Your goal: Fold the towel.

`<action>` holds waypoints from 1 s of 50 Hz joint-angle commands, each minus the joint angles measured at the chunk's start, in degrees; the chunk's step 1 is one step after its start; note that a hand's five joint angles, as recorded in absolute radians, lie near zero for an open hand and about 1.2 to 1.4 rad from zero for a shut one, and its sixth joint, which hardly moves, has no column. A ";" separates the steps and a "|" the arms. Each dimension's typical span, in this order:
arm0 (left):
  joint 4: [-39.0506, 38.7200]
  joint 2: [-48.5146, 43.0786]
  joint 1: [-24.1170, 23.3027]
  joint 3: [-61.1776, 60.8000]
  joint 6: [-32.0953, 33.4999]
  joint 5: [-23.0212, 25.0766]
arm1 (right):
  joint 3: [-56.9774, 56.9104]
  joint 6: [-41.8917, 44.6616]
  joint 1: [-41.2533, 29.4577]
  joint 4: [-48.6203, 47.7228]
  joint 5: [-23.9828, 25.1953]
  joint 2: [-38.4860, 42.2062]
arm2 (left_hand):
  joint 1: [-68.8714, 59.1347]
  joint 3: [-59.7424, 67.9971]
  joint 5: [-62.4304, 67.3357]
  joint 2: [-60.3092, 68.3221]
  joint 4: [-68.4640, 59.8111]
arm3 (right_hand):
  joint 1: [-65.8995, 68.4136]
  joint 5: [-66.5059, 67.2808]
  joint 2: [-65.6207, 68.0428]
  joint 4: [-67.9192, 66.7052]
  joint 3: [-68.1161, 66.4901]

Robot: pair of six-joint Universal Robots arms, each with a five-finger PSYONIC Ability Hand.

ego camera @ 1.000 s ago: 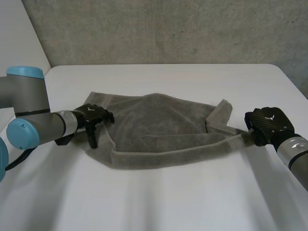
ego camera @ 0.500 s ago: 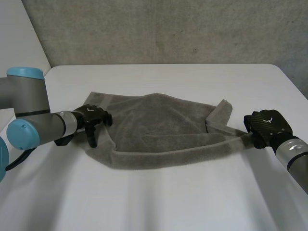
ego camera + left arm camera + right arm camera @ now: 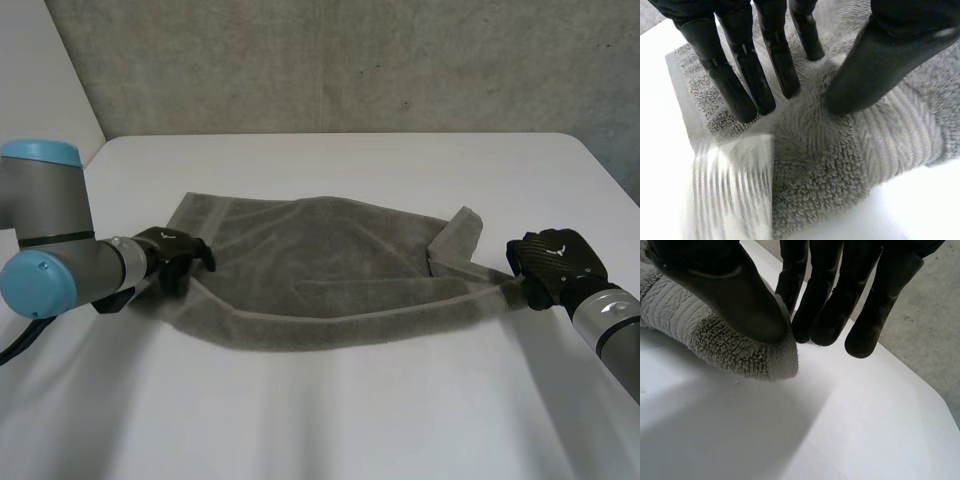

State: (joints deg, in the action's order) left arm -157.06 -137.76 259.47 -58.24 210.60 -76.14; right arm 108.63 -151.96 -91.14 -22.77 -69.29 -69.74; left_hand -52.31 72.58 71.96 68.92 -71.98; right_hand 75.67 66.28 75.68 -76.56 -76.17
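Head view: a grey terry-cloth towel (image 3: 330, 270) lies spread and rumpled across the middle of the white desk (image 3: 330, 420). Its near edge is rolled into a thick ridge and one far corner is flipped up. The black left hand (image 3: 172, 262) sits on the towel's near left corner. In the left wrist view its fingers (image 3: 740, 85) and thumb (image 3: 875, 65) press into the pile with a hump of cloth gathered between them, so it reads as pinching that corner. The black right hand (image 3: 555, 260) has the towel's near right corner nipped between thumb and fingers, the tip poking out below. The cloth looks soft, limp and light, with a grippy looped pile. It will likely sag between the hands, so the corners are the places to hold, with the edge between them drawn taut.
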 commanded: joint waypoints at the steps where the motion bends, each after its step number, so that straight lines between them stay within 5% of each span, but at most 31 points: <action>1: -0.35 4.70 0.25 -4.34 -0.19 0.38 | 0.18 0.00 0.00 0.09 -0.05 -0.58 | -22.67 2.40 -6.98 6.05 -3.00 | 4.33 3.72 4.32 -3.44 -3.83; 28: -9.93 21.22 2.62 -29.74 -0.45 1.35 | 1.41 0.09 -0.71 2.73 -0.05 -4.88 | -25.19 4.92 -4.46 8.58 -5.52 | 4.33 3.72 4.32 -3.44 -3.83; 36: -15.65 22.28 4.03 -37.56 -0.27 3.72 | 1.94 0.09 -1.85 2.81 0.03 -5.76 | -13.25 -7.02 -16.40 -3.37 6.42 | 4.33 3.72 4.32 -3.44 -3.83; 41: -17.93 23.59 4.90 -39.93 -0.19 3.72 | 2.11 0.18 -2.11 2.90 -0.05 -6.11 | 9.08 -29.35 -38.73 -25.70 28.75 | 4.33 3.72 4.32 -3.44 -3.83; 50: -20.83 23.77 5.78 -40.90 -0.63 3.46 | 2.38 0.18 -2.29 2.99 0.04 -6.55 | 6.77 -27.04 -36.42 -23.38 26.44 | 4.33 3.72 4.32 -3.44 -3.83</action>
State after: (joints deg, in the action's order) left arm -176.30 -114.09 264.79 -98.81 210.25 -72.46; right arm 110.85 -151.81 -93.41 -19.77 -69.28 -76.06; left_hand -49.95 49.91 49.81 49.96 -51.33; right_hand 75.67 66.28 75.68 -76.56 -76.17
